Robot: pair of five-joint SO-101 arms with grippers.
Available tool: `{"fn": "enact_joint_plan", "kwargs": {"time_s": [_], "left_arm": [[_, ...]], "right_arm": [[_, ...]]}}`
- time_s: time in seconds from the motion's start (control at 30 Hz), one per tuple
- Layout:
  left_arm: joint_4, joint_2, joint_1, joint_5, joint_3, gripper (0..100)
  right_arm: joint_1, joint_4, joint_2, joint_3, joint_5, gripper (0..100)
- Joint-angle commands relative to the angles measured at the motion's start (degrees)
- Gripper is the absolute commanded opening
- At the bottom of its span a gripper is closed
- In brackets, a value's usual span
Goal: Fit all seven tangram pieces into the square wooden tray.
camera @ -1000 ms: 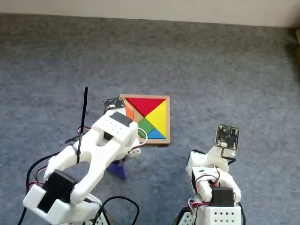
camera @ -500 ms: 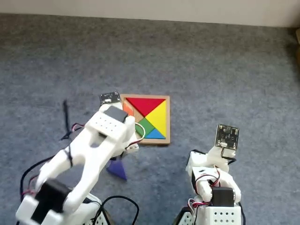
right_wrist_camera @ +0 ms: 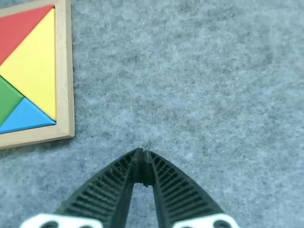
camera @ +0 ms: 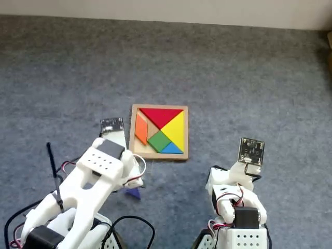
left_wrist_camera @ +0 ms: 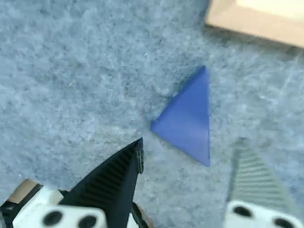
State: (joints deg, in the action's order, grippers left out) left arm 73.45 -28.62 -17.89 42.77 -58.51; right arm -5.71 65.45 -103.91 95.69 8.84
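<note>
The square wooden tray lies mid-table holding red, yellow, orange, green and light-blue pieces, with bare wood beside the orange one. A dark-blue triangle lies flat on the carpet near the tray's corner. My left gripper hovers open just over it, one finger on each side, not touching. In the high view the left arm covers most of that triangle. My right gripper is shut on nothing, low over carpet beside the tray's rim.
Grey carpet covers the whole table. The right arm sits folded at the near right. A black cable sticks up beside the left arm. A pale wall edge runs along the far side.
The left arm has drawn back from the tray toward the near edge and now stands over the dark-blue triangle, uncovering the orange piece. The right arm has not moved.
</note>
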Motion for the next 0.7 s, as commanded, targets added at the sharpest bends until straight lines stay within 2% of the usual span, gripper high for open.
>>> {"fn": "enact_joint_plan", "kwargs": {"time_s": [0.0,0.2,0.37,0.43,0.67], "left_arm": [[-5.9,-1.5,0.7,-0.6,-4.5,48],[-23.0,-1.9,1.0,-0.2,-13.8,48],[-24.4,-1.9,0.8,-0.1,-14.1,45],[-24.4,-1.9,1.1,-0.1,-14.1,39],[-24.3,-2.0,0.7,-0.2,-13.0,10]], "right_arm": [[0.8,-1.2,0.0,5.7,-0.4,0.9],[0.8,-1.2,0.0,5.7,-0.4,0.9],[0.8,-1.2,0.0,5.7,-0.4,0.9],[0.8,-1.2,0.0,5.7,-0.4,0.9],[0.8,-1.2,0.0,5.7,-0.4,0.9]]}}
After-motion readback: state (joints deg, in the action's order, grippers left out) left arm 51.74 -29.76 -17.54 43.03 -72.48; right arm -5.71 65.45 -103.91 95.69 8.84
